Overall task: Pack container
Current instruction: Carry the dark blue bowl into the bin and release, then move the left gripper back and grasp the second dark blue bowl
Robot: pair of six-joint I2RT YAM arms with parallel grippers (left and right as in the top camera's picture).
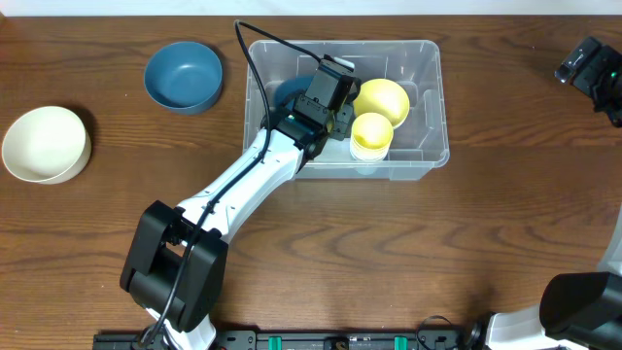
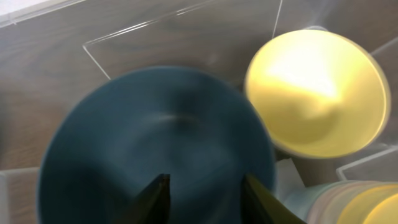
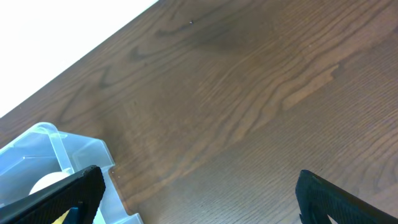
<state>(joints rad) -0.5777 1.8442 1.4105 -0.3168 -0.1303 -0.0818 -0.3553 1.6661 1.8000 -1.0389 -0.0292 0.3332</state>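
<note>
From overhead, we see the container in the far middle of the table, its long side running left to right. The left gripper reaches down into its left half, over a dark blue bowl. To the right of that bowl, inside the bin, sit a yellow bowl and, nearer us, a yellow cup. The cup is the top one of a stack. Outside the bin, a lighter blue bowl lies to the far left and a cream bowl further left and nearer. The right gripper is parked at the far right, well apart from everything.

In the left wrist view, the left gripper has its fingers parted above the dark blue bowl, and we see nothing pinched between them. The yellow bowl stands just beside that bowl on the right, and the yellow cup shows at the lower right.

We judge the step in hand to be letting go of this bowl. To do it well, we should spread the fingers fully and rise straight up. That way neither finger drags the rim or knocks the bowl into its yellow neighbour.

In the right wrist view, the right gripper is spread wide over bare wood with nothing in it. One corner of the container shows at the lower left.

We count one container, four bowls (two blue, one yellow, one cream) and one stack of cups. Two bowls and the stack are packed and two bowls wait outside.
</note>
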